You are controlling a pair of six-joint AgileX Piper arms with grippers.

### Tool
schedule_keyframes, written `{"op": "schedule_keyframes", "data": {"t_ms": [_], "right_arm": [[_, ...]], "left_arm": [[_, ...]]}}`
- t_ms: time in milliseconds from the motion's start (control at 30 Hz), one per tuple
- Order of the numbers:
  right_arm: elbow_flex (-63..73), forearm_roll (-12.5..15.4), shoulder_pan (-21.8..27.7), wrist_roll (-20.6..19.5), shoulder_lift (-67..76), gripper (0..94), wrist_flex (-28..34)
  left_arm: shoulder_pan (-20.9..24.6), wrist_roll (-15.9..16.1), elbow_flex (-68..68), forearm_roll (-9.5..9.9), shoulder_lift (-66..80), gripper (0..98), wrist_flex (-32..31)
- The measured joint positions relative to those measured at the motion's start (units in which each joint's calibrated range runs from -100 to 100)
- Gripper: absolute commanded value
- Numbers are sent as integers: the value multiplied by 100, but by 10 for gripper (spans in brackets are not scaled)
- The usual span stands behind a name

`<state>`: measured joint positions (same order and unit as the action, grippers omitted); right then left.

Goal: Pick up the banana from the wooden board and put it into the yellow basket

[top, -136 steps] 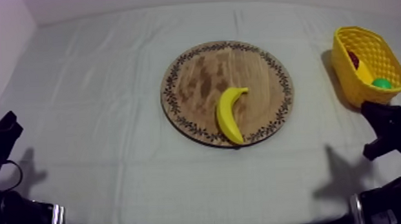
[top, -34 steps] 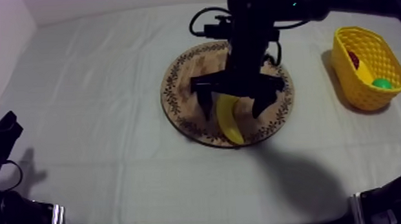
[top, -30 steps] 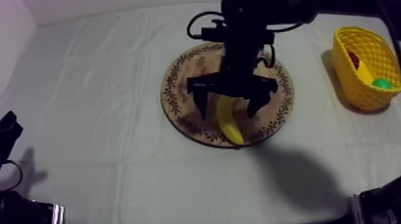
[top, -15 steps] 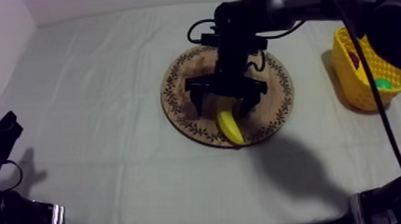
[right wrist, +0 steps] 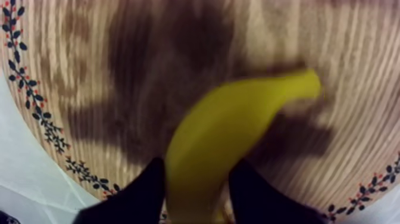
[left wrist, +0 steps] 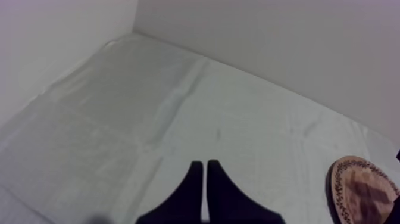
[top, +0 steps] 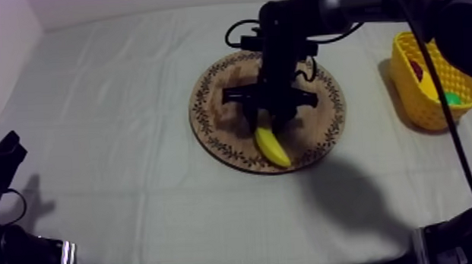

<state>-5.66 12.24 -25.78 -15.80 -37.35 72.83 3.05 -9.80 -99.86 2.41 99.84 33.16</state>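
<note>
Right gripper (top: 268, 126) is closing on the banana (top: 273, 148) on the board (top: 213, 104) (long axis slanting, free end toward the near rim); left gripper (left wrist: 205, 167) closed, empty.

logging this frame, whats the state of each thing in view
wooden board: lying flat on the table
banana: lying on the wooden board, not yet held
yellow basket: upright
right gripper: closing on the banana
left gripper: shut on nothing
</note>
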Motion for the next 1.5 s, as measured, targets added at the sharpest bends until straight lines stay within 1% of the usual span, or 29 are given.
{"op": "schedule_keyframes", "data": {"t_ms": [167, 267, 400, 567, 900, 1233, 1500], "right_arm": [[-130, -6, 3, 33, 87, 219, -65], [-189, -6, 3, 42, 168, 221, -88], [-270, -100, 3, 34, 393, 224, -77], [-294, -222, 17, 17, 873, 229, 109], [-76, -420, 48, 24, 2159, 247, 925], [737, -576, 147, 185, 3219, 270, 1846], [1042, -706, 312, 378, 3586, 272, 2181]], "left_arm": [[0, 0, 0, 0, 0, 1, 0], [0, 0, 0, 0, 0, 1, 0], [0, 0, 0, 0, 0, 1, 0], [0, 0, 0, 0, 0, 1, 0], [0, 0, 0, 0, 0, 1, 0], [0, 0, 0, 0, 0, 1, 0], [0, 0, 0, 0, 0, 1, 0]]}}
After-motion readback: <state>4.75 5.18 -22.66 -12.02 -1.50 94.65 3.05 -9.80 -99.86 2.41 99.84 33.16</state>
